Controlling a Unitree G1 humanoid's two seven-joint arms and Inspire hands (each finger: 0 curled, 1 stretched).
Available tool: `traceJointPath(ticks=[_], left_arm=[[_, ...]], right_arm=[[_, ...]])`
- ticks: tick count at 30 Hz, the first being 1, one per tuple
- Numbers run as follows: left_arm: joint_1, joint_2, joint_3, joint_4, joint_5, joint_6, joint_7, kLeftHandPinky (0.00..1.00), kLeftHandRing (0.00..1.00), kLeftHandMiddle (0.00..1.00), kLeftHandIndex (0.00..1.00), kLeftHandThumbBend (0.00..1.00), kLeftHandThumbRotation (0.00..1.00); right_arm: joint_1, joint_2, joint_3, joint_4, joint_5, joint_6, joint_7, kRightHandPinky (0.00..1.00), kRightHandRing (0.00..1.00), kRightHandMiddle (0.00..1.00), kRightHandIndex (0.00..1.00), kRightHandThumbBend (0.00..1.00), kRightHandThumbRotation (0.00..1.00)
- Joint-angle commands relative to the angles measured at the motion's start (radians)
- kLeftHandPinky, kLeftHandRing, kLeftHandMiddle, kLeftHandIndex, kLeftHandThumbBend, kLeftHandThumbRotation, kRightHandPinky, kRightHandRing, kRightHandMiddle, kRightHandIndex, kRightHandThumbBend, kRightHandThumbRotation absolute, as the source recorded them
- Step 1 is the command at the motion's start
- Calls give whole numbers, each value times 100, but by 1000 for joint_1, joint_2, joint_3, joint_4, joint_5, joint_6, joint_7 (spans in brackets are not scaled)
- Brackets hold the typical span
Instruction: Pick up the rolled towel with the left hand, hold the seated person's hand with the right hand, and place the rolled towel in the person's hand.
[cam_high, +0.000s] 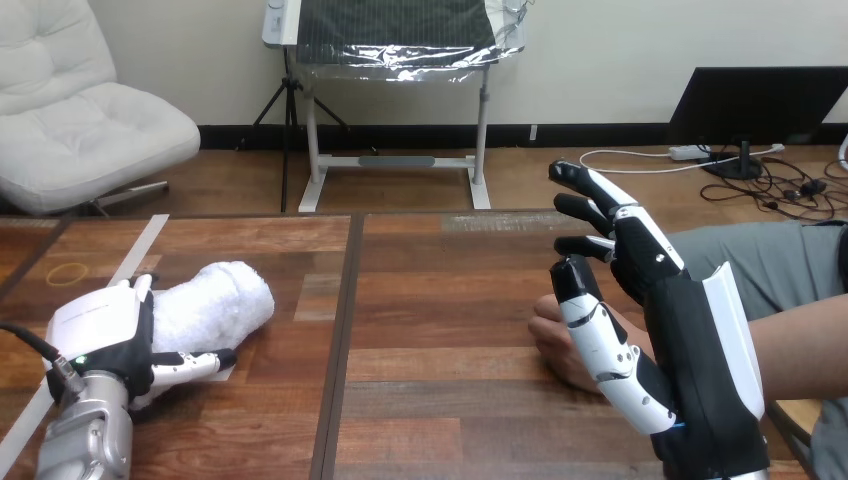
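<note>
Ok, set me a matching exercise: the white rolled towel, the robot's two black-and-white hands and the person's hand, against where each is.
1 white rolled towel
2 left hand
3 right hand
4 person's hand

A open, raised upright
B lying on the wooden table, left side
C against the towel's near end
D resting behind the right hand

Pairs: 1-B, 2-C, 3-A, 4-D.

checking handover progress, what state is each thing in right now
rolled towel: rolled up, lying on the table, its left end under the left hand
left hand: resting on the towel's end, grip unclear
right hand: open, fingers straight, raised in front of the person's hand
person's hand: resting on the table, partly hidden, not gripped
</note>
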Motion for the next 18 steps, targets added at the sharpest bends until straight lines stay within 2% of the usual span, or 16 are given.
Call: traceJointPath(ticks=[1, 3, 8, 13, 18], left_arm=[[-4, -11, -29, -8, -11, -27, 21, 85, 90, 93, 92, 78, 52], [1, -12, -26, -15, -17, -30, 31, 79, 86, 90, 89, 77, 45], [9, -18, -16, -27, -35, -38, 57, 73, 81, 85, 85, 76, 36], [22, -23, -3, -42, -61, -56, 89, 61, 70, 75, 77, 78, 24], [29, -21, 0, -48, -85, -78, 93, 55, 65, 70, 72, 78, 16]], right_arm=[[-55, -8, -12, -36, 11, 0, 6, 72, 84, 88, 84, 33, 71], [-54, -8, -12, -34, 12, 0, 8, 72, 85, 88, 84, 33, 71], [-52, -7, -14, -37, 7, 4, 11, 73, 85, 88, 84, 33, 71], [-49, -6, -15, -40, 5, 10, 10, 72, 84, 87, 84, 33, 71], [-54, -7, -16, -36, 9, 7, 10, 72, 83, 86, 82, 33, 71]])
